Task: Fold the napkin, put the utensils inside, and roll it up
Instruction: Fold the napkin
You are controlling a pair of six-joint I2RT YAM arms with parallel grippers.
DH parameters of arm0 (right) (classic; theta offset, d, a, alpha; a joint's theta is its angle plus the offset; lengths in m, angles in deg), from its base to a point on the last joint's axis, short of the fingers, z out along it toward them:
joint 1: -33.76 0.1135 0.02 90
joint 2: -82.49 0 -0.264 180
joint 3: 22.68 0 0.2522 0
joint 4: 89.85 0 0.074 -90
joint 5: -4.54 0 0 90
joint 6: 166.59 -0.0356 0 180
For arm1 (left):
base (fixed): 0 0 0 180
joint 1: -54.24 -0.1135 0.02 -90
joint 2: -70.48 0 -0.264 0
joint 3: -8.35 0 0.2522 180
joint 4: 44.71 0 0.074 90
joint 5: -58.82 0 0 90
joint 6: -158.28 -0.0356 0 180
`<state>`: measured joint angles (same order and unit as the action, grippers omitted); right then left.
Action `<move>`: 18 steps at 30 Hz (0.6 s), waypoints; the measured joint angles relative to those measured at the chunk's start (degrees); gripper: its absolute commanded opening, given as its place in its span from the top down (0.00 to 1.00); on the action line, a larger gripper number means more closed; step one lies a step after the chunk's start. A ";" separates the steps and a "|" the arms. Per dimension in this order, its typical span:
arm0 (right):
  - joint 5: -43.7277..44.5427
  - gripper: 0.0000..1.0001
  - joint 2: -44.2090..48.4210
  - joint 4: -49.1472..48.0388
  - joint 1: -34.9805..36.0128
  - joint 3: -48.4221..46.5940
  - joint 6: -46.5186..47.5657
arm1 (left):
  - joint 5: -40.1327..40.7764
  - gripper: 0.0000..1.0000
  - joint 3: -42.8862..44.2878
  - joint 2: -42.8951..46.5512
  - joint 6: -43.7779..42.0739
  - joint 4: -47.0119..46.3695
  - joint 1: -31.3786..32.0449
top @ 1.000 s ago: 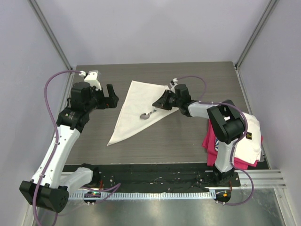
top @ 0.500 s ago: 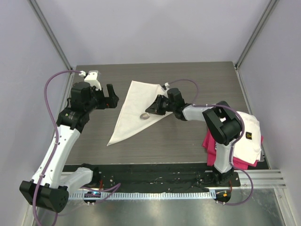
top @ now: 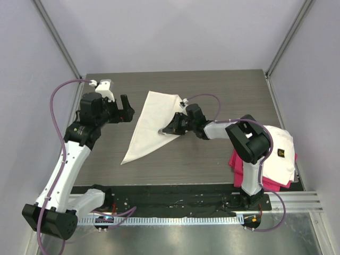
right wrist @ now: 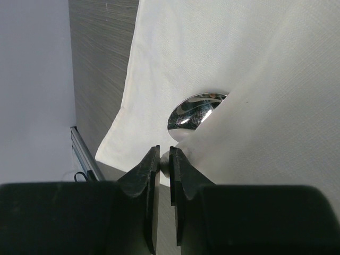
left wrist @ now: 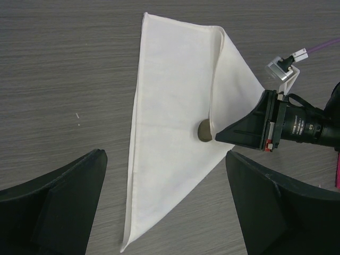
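Note:
The cream-white napkin (top: 146, 127) (left wrist: 170, 106) lies folded into a long triangle on the dark table. My right gripper (top: 169, 129) (right wrist: 164, 156) is shut on the napkin's right flap, which it holds low over the cloth. From under that flap only the spoon's silver bowl (right wrist: 195, 109) (left wrist: 204, 130) pokes out; its handle is hidden. My left gripper (top: 126, 108) (left wrist: 164, 175) hovers open to the left of the napkin, with nothing between its fingers.
A folded white cloth with a small dark logo (top: 280, 151) lies on a pink cloth (top: 236, 159) at the table's right edge. Frame posts and grey walls close in the table on the left, right and back.
My right gripper has moved left and nearer, dragging the napkin's flap over the spoon, so now only the bowl shows. The left arm has stayed still.

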<state>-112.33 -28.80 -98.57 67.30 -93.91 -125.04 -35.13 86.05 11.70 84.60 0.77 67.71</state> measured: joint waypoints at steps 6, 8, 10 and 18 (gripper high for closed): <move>-0.35 0.51 0.04 0.44 0.15 0.02 1.03 | 0.39 0.00 0.00 0.00 0.15 -0.02 0.00; -0.96 0.48 0.33 0.81 0.15 0.02 1.84 | 1.16 0.00 -0.04 -0.02 0.39 -0.04 0.00; -1.88 0.48 1.33 1.84 0.15 0.02 3.08 | 2.03 0.00 -0.17 -0.15 1.07 -0.07 0.00; -3.69 0.47 9.31 5.62 -0.59 -1.29 8.31 | 5.03 0.00 -7.04 0.07 8.55 -2.14 0.00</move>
<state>-116.03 -19.49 -92.95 66.71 -95.20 -116.73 -30.10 79.01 11.77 93.14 -1.37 67.71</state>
